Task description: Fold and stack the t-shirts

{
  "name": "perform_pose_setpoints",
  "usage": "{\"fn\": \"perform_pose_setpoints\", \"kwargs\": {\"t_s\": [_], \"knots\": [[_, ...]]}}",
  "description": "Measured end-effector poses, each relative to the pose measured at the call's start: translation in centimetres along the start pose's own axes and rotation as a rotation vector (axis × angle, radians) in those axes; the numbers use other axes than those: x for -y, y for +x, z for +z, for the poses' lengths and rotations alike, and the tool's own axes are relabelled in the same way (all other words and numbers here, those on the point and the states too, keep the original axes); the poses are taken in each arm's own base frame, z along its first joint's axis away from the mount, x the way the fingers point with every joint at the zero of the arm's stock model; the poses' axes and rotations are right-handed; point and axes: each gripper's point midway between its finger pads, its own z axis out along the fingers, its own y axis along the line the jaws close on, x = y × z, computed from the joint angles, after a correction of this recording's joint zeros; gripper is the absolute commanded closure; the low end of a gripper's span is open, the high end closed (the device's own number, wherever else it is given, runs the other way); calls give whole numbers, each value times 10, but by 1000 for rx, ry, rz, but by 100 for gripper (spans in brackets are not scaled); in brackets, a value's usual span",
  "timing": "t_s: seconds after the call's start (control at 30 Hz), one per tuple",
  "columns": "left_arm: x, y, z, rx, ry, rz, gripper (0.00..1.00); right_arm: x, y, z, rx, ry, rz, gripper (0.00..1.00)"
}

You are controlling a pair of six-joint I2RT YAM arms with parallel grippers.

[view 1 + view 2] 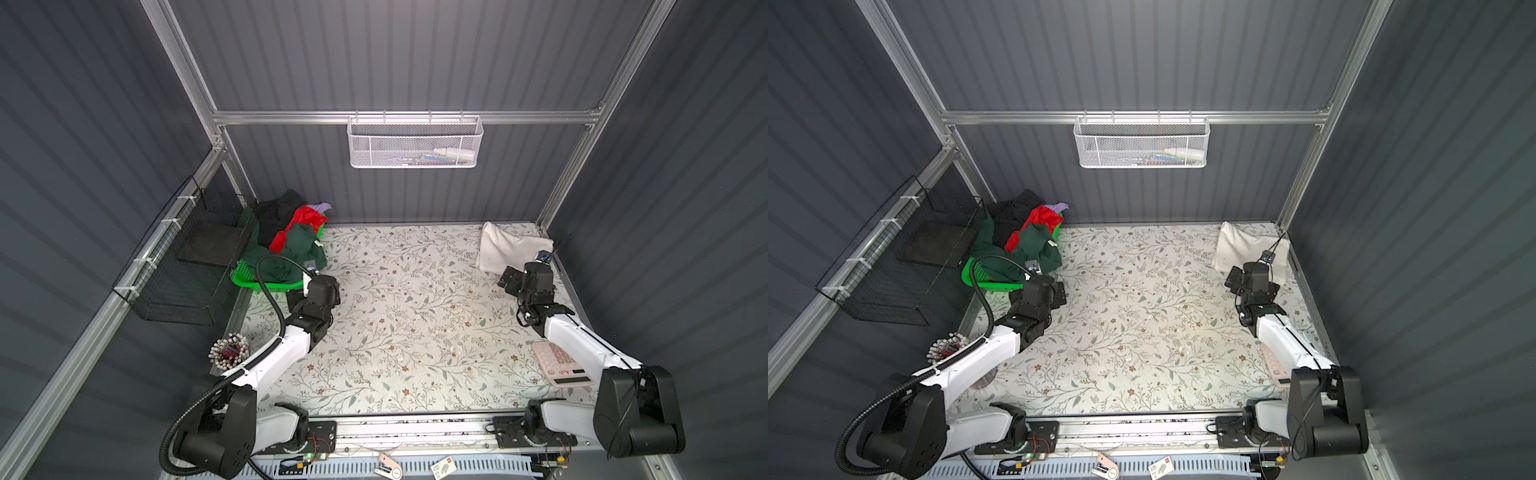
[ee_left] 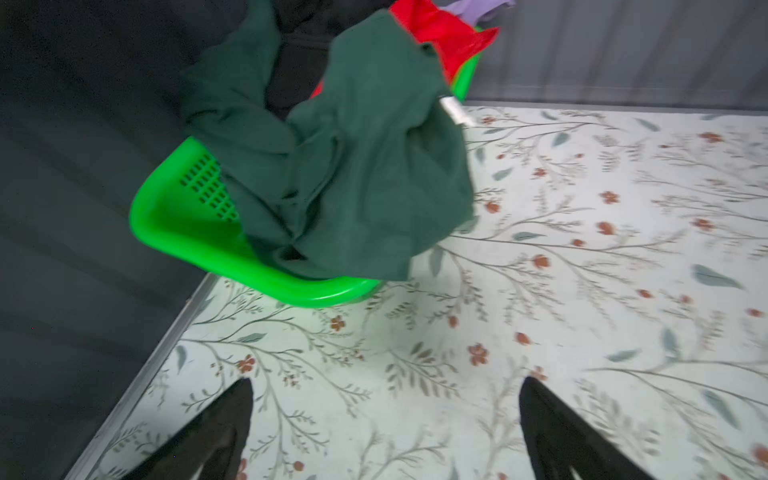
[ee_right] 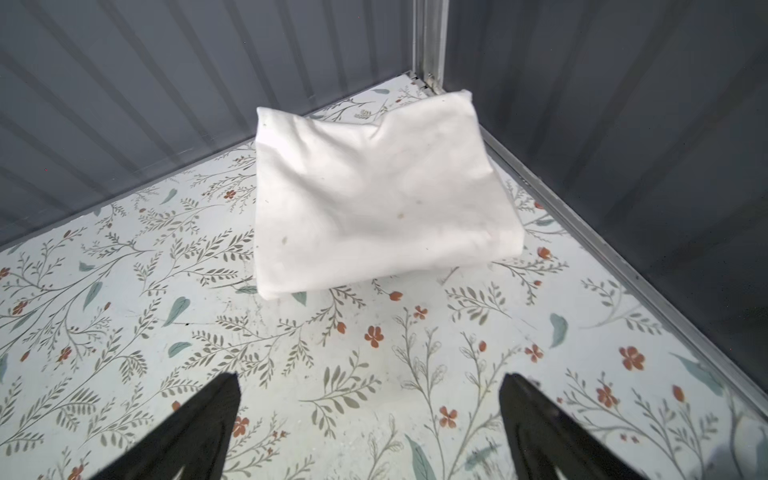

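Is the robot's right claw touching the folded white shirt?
Apart. The right wrist view shows the right gripper open, with a strip of flowery table showing between it and the cream-white t-shirt.

left arm: I see it stretched forward on the left side, elbow bent, white forearm angling toward the middle.
left wrist: black, tipped down and forward.
left gripper: fingers spread wide, nothing between them.
right arm: stretched forward along the right side, forearm angling inward.
right wrist: black, tipped down and forward.
right gripper: its fingers stand wide apart, holding nothing.
spacing: my two arms are well apart, neither across the middle.
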Motion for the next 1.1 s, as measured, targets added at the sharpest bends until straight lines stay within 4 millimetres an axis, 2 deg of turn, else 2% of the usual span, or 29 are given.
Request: {"fn": "perform_pose_setpoints", "kwargs": {"t_s": [0.1,0.23,0.3,0.37,0.43,0.57,0.63,0.77,0.93,1.1], "knots": [[-19,20,9,33,-45,26,0,16,11,-8,26,44,8,1],[-17,50,16,65,-29,94,0,27,14,-13,107,52,-12,1],[-11,59,24,61,-19,128,0,32,26,-11,138,53,-33,1],[-2,57,29,86,13,135,0,38,45,-7,127,61,-65,1],[7,53,35,120,41,133,0,40,51,-4,119,65,-93,1],[25,61,52,130,90,166,0,33,27,-3,234,39,-94,1],[29,64,55,121,112,178,0,40,23,2,264,43,-74,1],[27,54,62,143,149,141,0,48,23,10,245,40,-66,1],[18,45,84,121,169,79,0,25,10,24,229,-40,-91,1],[19,46,86,105,193,58,0,16,11,24,223,-87,-111,1]]}}
